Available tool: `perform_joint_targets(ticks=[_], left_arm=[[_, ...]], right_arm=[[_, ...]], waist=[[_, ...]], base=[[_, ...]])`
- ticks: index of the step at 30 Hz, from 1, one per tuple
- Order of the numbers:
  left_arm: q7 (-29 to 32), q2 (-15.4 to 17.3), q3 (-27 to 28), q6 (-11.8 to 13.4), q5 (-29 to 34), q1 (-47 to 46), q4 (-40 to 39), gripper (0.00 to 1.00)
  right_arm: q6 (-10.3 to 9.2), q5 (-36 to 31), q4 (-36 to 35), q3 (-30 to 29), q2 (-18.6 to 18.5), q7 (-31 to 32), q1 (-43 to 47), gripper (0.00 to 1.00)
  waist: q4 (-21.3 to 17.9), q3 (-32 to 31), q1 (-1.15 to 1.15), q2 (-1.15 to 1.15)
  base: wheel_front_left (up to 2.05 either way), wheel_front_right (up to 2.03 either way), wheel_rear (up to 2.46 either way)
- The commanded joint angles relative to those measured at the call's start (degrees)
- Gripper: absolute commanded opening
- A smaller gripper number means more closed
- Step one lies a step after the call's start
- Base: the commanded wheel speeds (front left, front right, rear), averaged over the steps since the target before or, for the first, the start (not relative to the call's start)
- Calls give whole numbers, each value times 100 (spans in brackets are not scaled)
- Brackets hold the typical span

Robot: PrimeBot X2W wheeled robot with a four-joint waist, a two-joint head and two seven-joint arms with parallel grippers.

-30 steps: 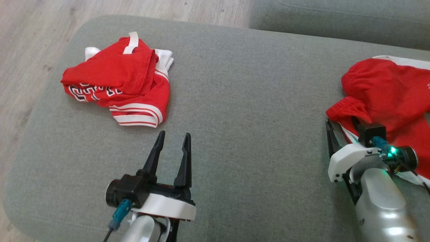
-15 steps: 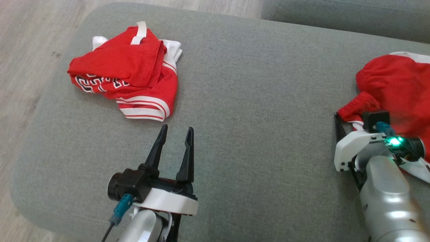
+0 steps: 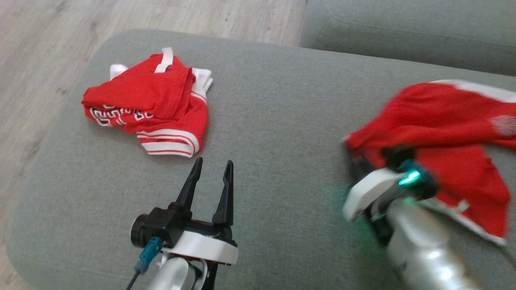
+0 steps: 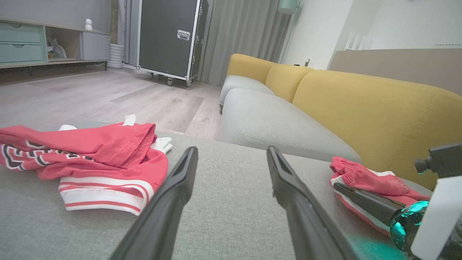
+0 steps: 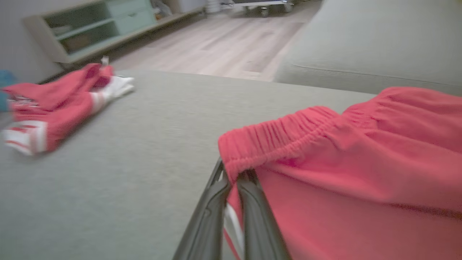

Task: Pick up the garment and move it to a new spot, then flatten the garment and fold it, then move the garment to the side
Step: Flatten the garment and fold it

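My right gripper (image 5: 234,177) clamped on elastic waistband (image 5: 285,131) of red garment (image 3: 451,121), right side of sofa cushion (image 3: 274,112); edge grip likely lets cloth trail for carrying. My left gripper (image 3: 212,168) gaping, empty, near centre, ready for flattening.

Wide bare cushion (image 3: 282,121) between jersey (image 3: 149,100) and red shorts (image 3: 443,121); passage open

Grey cushion (image 3: 282,133); red jersey (image 3: 149,100), red shorts (image 3: 455,117)
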Motion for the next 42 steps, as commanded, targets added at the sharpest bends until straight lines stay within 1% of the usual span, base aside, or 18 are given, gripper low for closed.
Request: perform_joint_targets(ticks=[1, 3, 7, 10, 11, 12, 13, 17, 21, 24, 27, 29, 31, 33, 35, 38, 40, 42], left_arm=[[-55, -5, 169, -22, 36, -102, -133, 100], [-55, -5, 173, -26, 48, -75, -131, 100], [-55, -5, 154, -39, 70, -19, -131, 100], [-55, -5, 146, -43, 79, 19, -138, 100], [-55, -5, 149, -42, 83, 30, -139, 100], [-55, -5, 153, -42, 86, 39, -140, 100], [-55, -5, 157, -41, 88, 46, -139, 100], [-55, -5, 231, -16, 101, 74, -136, 100], [-55, -5, 324, -3, 107, 103, -150, 100], [-55, -5, 409, 0, 108, 135, -167, 100], [-55, -5, 504, 5, 105, 187, -179, 100], [-55, -5, 580, 9, 114, 222, -188, 100], [-55, -5, 687, 14, 131, 259, -204, 100], [-55, -5, 812, 1, 105, 299, -248, 100], [-55, -5, 909, -39, 109, 337, -266, 100], [-55, -5, 997, -102, 171, 387, -236, 100], [-55, -5, 1035, -127, 198, 414, -223, 100], [-55, -5, 1056, -142, 196, 450, -218, 100]], right_arm=[[-4, 564, -542, 728, 64, -9, 248, 0], [-4, 1123, -984, 1301, 64, 142, 388, 0], [-4, 1966, -1560, 2085, 65, 448, 499, 0], [-4, 2235, -1618, 2447, 65, 601, 452, 0], [-4, 2241, -1553, 2528, 49, 626, 415, 5], [-4, 2213, -1464, 2610, 28, 652, 375, 92], [-4, 2189, -1387, 2679, 17, 656, 334, 100], [-4, 2217, -1139, 2797, 9, 641, 238, 100], [-4, 2226, -1057, 2842, -53, 590, 221, 100], [-4, 2204, -1048, 2771, -218, 434, 254, 100], [-4, 2142, -1070, 2439, -459, 164, 342, 100], [-4, 1974, -1059, 2032, -624, 13, 428, 100], [-4, 1643, -1123, 1507, -739, -61, 565, 100], [-4, 1086, -1617, 766, -783, -73, 806, 100], [-4, 453, -2203, 89, -675, -75, 1302, 100], [-4, -410, -3039, -899, -342, -77, 2137, 100], [-4, -865, -3564, -1347, -133, -77, 2636, 100], [-4, -1113, -3974, -1630, -2, -77, 3058, 100]], waist=[[-88, -90, 1, 0], [-111, -125, 1, 0], [-93, -187, 1, 0], [-55, -213, 1, 0], [-45, -220, 1, 0], [-36, -225, 1, 0], [-29, -231, 1, 0], [-74, -296, 1, 0], [-177, -381, 1, 0], [-316, -503, 1, 0], [-489, -635, 1, 0], [-626, -699, 1, 0], [-784, -735, 1, 0], [-957, -737, 1, 0], [-1107, -734, 1, 0], [-1263, -720, 1, 0], [-1330, -698, 1, 0], [-1387, -668, 1, 0]], base=[[0, 0, 0], [0, 0, 0], [0, 0, 0], [0, 0, 0], [0, 0, 0], [0, 0, 0], [0, 0, 0], [0, 0, 0], [0, 0, 0], [0, 0, 0], [0, 0, 0], [0, 0, 0], [0, 0, 0], [0, 0, 0], [0, 0, 0], [0, 0, 0], [0, 0, 0], [0, 0, 0]])
